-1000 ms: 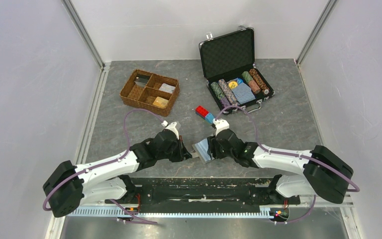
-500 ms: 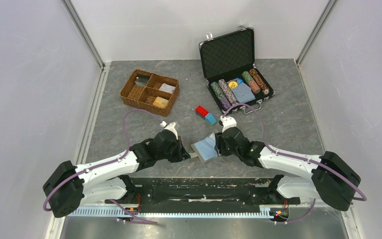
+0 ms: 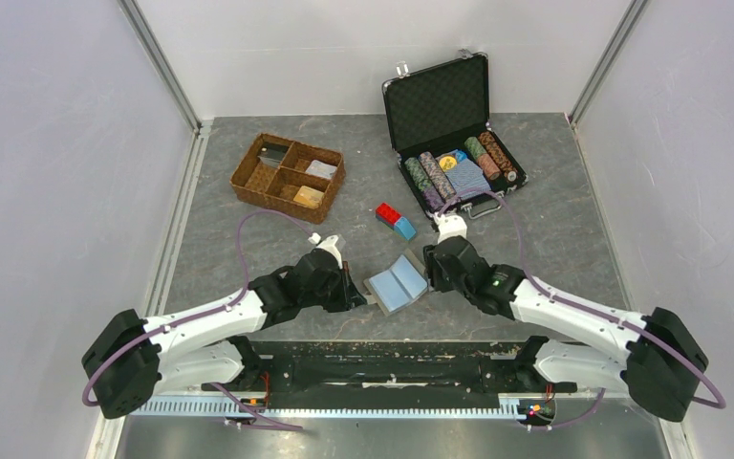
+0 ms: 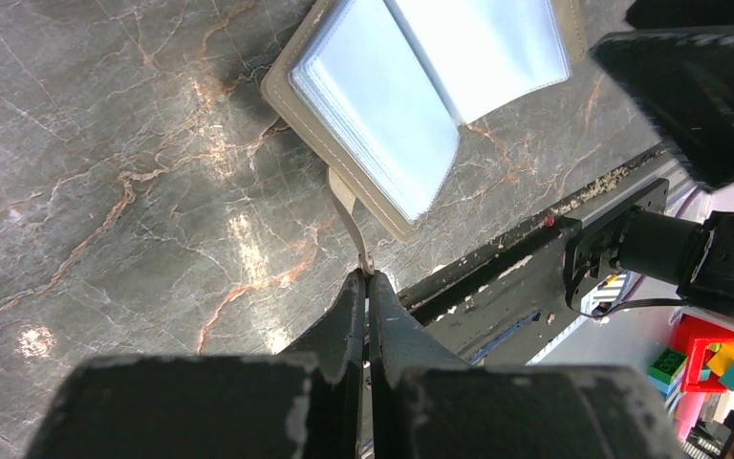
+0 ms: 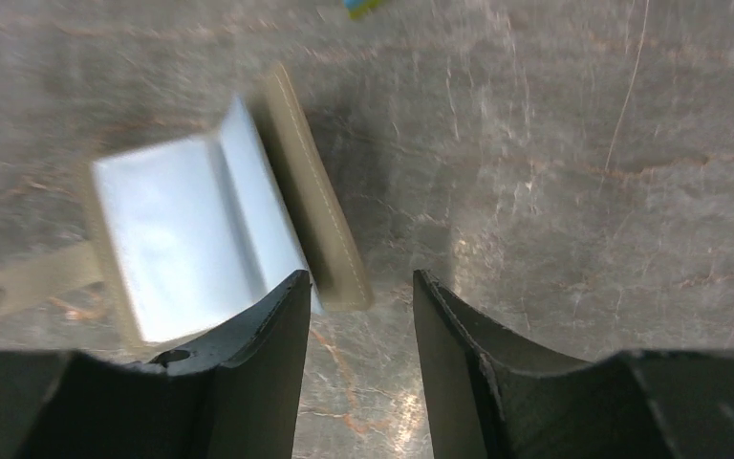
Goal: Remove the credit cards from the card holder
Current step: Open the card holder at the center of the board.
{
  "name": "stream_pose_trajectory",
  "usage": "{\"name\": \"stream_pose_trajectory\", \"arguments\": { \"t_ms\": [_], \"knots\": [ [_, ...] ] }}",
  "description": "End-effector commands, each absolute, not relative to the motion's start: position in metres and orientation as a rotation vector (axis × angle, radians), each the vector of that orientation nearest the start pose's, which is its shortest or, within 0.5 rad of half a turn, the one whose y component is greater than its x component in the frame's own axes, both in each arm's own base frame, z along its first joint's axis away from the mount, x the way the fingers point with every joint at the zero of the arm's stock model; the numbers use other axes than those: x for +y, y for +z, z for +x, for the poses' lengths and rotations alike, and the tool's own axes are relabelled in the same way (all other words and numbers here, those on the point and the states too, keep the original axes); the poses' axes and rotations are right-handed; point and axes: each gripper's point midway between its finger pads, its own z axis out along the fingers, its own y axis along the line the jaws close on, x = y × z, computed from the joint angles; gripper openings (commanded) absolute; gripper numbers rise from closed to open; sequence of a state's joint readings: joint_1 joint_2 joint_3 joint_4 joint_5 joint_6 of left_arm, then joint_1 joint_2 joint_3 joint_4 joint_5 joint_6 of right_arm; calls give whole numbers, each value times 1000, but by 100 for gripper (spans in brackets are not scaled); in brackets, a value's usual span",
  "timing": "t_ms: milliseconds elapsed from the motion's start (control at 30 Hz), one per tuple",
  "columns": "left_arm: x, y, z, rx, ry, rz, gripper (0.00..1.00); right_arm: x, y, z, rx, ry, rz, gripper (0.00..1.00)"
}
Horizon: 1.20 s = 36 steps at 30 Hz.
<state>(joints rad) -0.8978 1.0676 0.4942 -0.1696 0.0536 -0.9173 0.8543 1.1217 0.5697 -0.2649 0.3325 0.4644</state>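
the card holder [image 3: 397,283] lies open by the middle of the near edge of the table [image 3: 554,229], light blue plastic sleeves [image 4: 382,115] showing inside. its side tab [image 4: 347,206] is pinched by the closed left gripper [image 4: 365,275], likely as an anchor. the right gripper [image 5: 356,292], parted and empty, is poised over the right flap [image 5: 313,225]. no writing can be read.

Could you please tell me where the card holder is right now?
In the top view the card holder lies open on the table, front centre, between the left gripper, shut on its tab, and the right gripper.
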Motion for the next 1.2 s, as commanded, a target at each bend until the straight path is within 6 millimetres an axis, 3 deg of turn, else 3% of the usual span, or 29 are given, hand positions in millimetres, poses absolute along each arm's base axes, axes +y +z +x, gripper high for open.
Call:
{"name": "stream_pose_trajectory", "arguments": {
  "t_ms": [0,133,233,400,600,900,1167],
  "knots": [
    [-264,90,156,2454,-964,62,2,211,128,232,2206,383,-284,47],
    [-266,91,157,2451,-974,61,2,242,161,225,2102,586,-366,47],
    [-268,92,157,2453,-981,63,2,265,167,216,2076,735,-431,47],
    [-269,93,156,2454,-994,61,2,288,146,205,2105,831,-492,47],
    [-268,91,156,2459,-985,57,2,305,121,204,2145,816,-546,48],
    [-267,93,157,2455,-981,50,2,296,76,213,2223,636,-576,57],
    [-265,91,157,2461,-966,43,2,294,53,206,2254,632,-608,70]
  ]
}}
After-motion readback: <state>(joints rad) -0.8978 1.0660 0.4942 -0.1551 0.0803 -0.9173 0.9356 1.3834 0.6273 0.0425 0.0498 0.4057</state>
